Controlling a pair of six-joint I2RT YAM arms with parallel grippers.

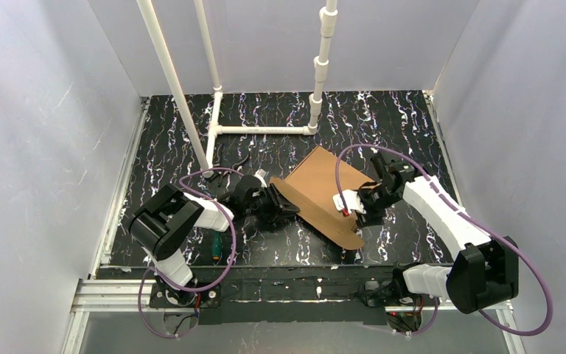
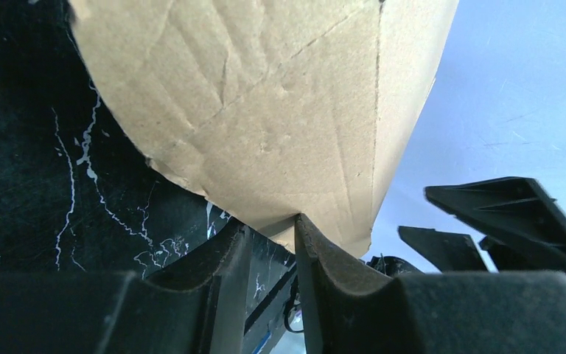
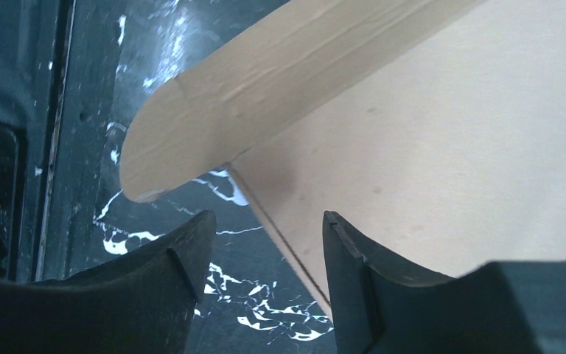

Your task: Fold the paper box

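**Both hands at the edges of the paper box**
Left hand (image 2: 271, 220): fingers nearly together, with the lower edge of a raised flap (image 2: 265, 110) at their tips; it cannot be told whether they clamp it. Right hand (image 3: 269, 217): fingers apart at an adjacent edge. The paper box (image 1: 326, 184) lies near the middle of the desk (image 1: 390, 125), between the two hands, its left flap bent upward.

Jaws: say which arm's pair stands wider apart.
The right gripper: its jaws gape at the paper box; the left gripper leaves only a narrow gap.
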